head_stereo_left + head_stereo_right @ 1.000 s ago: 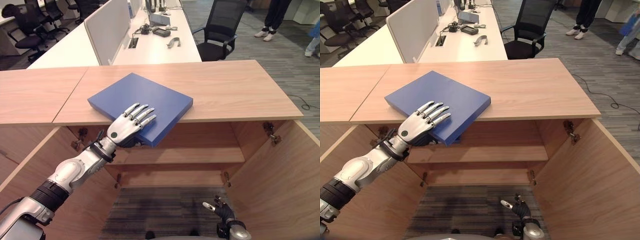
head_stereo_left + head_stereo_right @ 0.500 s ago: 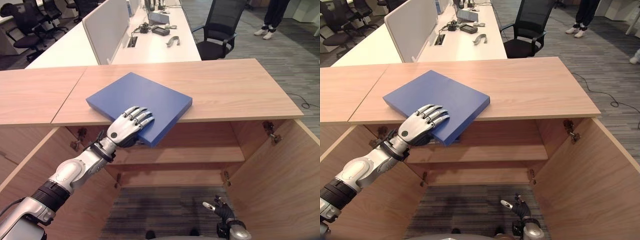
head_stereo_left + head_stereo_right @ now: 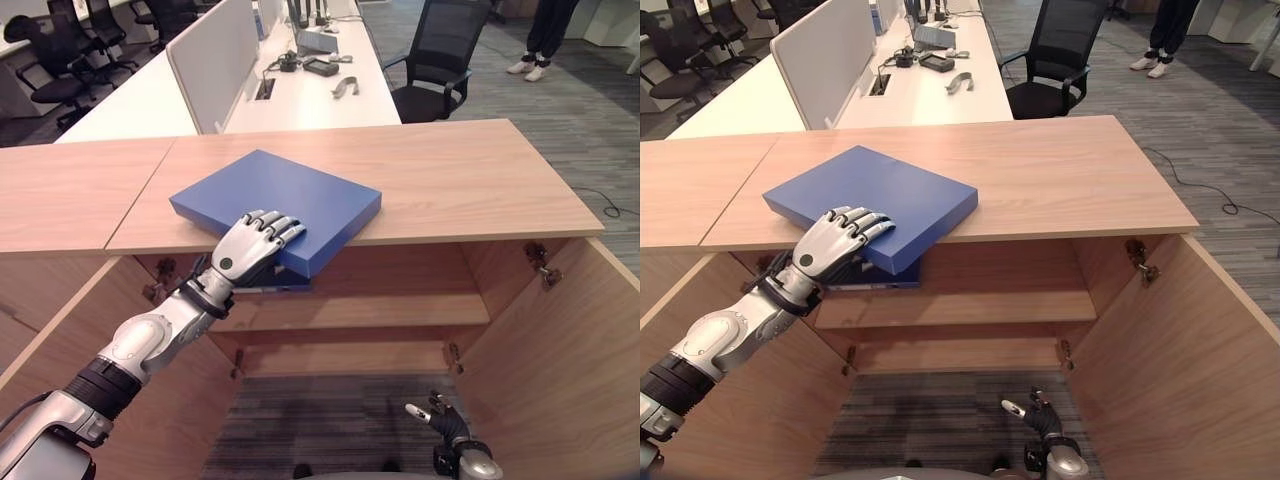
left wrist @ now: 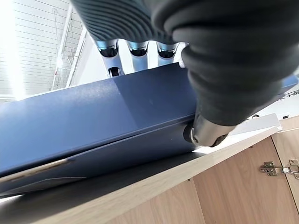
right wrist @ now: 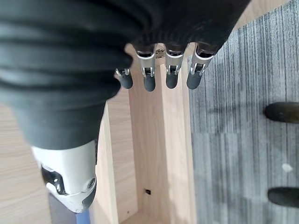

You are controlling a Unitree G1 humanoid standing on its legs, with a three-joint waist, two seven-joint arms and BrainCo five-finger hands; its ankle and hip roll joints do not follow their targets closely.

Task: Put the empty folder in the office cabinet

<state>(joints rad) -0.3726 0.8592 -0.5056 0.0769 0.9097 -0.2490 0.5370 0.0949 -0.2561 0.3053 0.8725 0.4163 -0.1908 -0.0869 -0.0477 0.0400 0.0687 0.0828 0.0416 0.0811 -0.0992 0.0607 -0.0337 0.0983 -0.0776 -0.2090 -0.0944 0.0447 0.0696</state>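
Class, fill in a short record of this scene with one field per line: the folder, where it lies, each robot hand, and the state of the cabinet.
Folder: blue folder, flat, closed
Place: on the cabinet top, one corner past the front edge
Left hand: left hand curled over the folder's overhanging corner, thumb beneath
Right hand: right hand low before the cabinet, fingers relaxed, holding nothing
Cabinet: doors open, another blue folder partly visible on the upper shelf
Task stage: folder not yet inside
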